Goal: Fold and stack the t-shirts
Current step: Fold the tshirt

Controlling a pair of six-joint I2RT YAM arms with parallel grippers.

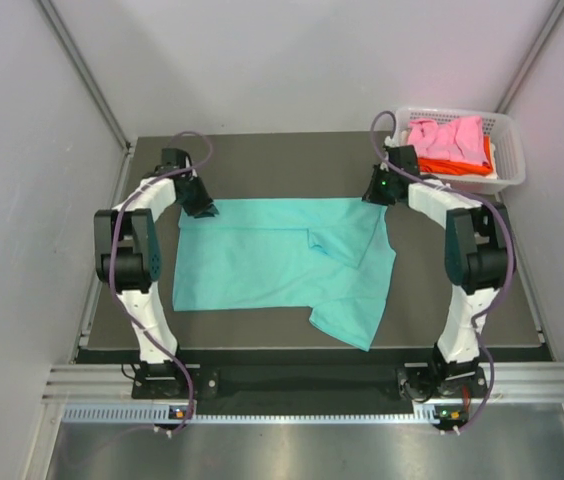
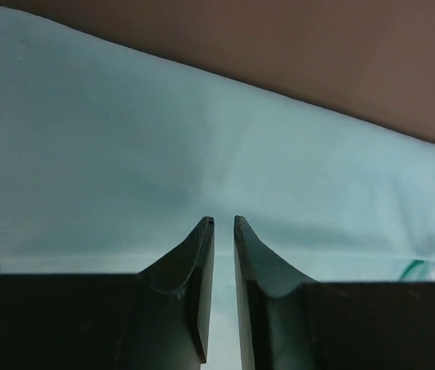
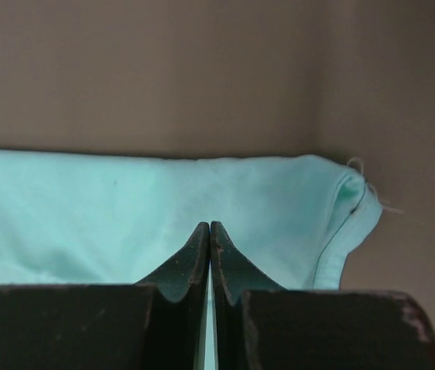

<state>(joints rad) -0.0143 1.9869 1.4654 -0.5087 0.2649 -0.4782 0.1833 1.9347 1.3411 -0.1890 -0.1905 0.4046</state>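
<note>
On the dark table (image 1: 262,160) the teal t-shirt (image 1: 262,260) lies spread mostly flat, its right part rumpled, with 1 flap folded over toward the middle and a corner trailing to the near edge. Only the top view takes in the whole scene: the left gripper (image 1: 202,207) sits at the shirt's far-left corner and the right gripper (image 1: 377,195) at its far-right corner, while a white basket (image 1: 510,172) at the far-right corner of the table holds the pink t-shirt (image 1: 447,135) lying on the orange t-shirt (image 1: 457,163). The wrist views add what the overhead cannot. From the right wrist, the 2 fingers (image 3: 229,262) meet at their tips with a thin sliver of teal cloth showing through the gap below the tips, and the shirt's stitched corner hem curls just to the right. From the left wrist, the 2 fingers (image 2: 190,262) stand a narrow slit apart over smooth teal cloth, with teal showing through the slit; I cannot tell whether they pinch the fabric or only rest on it.
</note>
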